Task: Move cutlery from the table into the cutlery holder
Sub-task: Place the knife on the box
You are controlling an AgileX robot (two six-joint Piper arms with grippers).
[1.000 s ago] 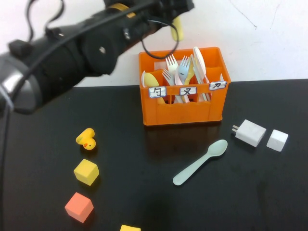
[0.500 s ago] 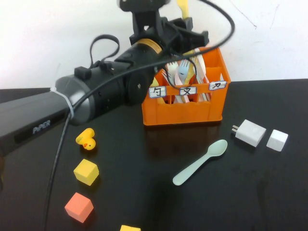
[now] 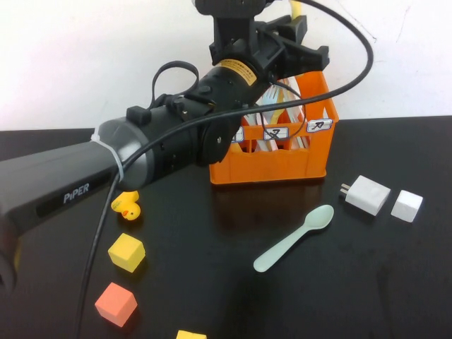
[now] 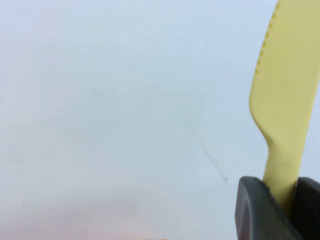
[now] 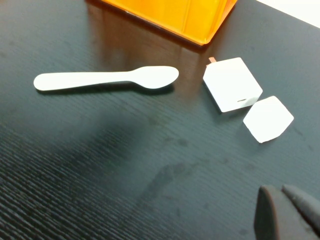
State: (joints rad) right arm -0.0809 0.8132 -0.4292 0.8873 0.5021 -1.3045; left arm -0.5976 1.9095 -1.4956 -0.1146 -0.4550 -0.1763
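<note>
My left gripper is raised above the back of the orange cutlery holder and is shut on the handle of the pale yellow knife. The left wrist view shows the knife sticking out blade-first from between the dark fingers against the white wall. The arm hides the holder's left and top. The mint-green spoon lies on the black table in front of the holder. My right gripper is shut and empty, held well above the table.
A white charger and a white cube lie to the right of the spoon. A yellow duck, a yellow cube and an orange cube sit at the left front. White and blue forks stand in the holder.
The left arm has swung right and forward over the holder with the knife in its grip. It now covers the holder's left side. The spoon and the other objects have not moved.
</note>
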